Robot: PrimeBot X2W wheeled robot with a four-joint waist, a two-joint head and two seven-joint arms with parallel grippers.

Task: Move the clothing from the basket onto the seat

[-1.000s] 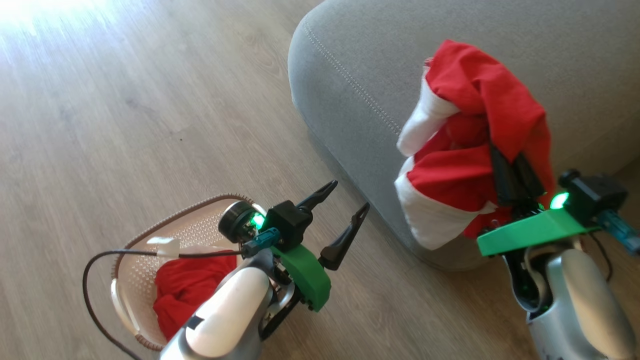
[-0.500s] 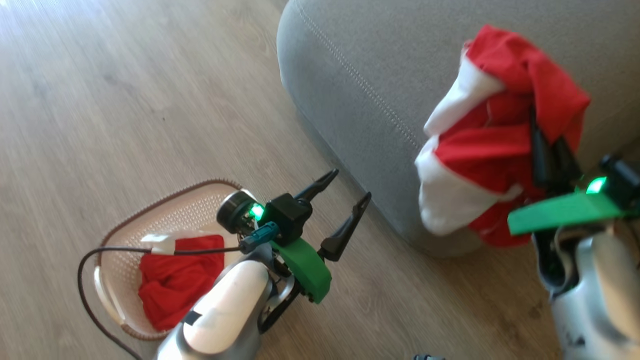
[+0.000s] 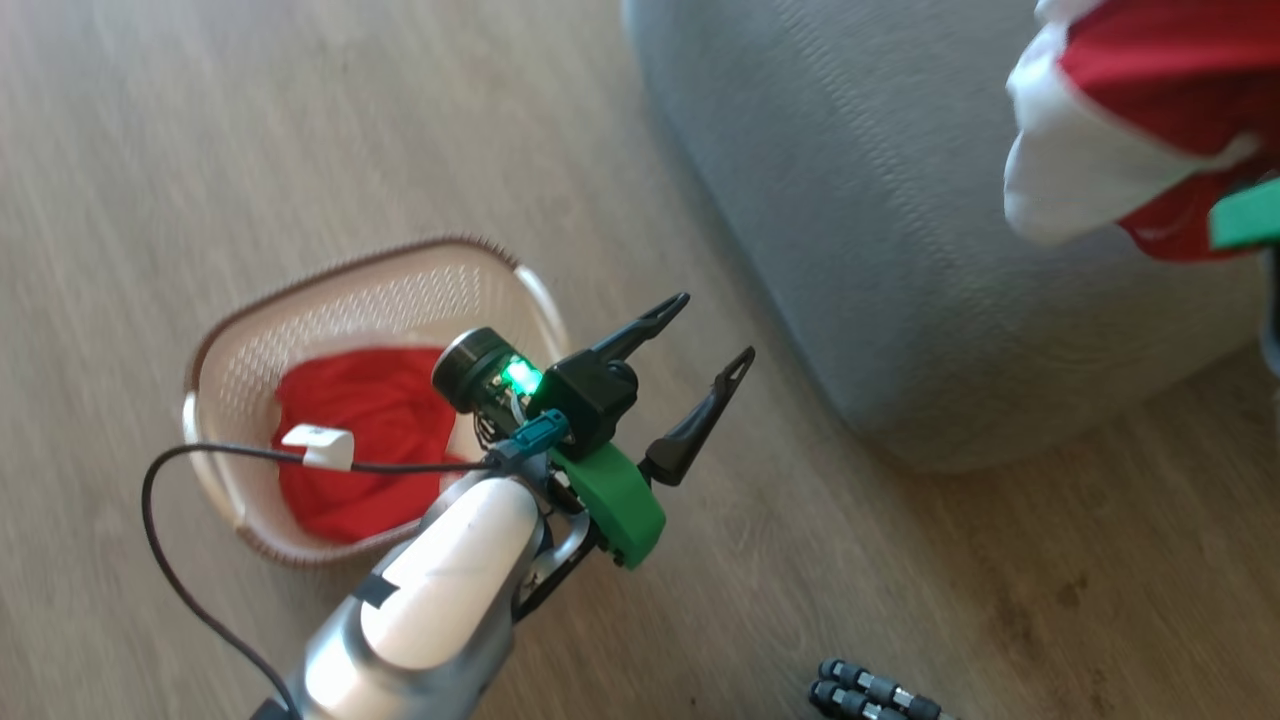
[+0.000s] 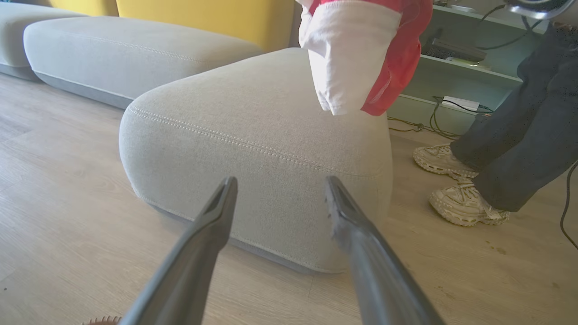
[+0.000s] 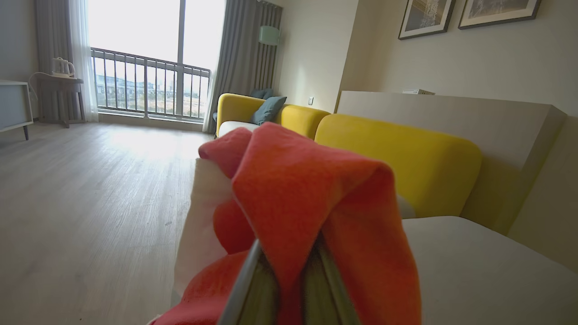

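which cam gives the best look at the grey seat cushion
Left wrist view: the seat is sharp and nearly whole there, rounded corner and stitched seam clear. The head view has its corner from above, blurred and cropped. The right wrist view has part of its top, beside the clothing.
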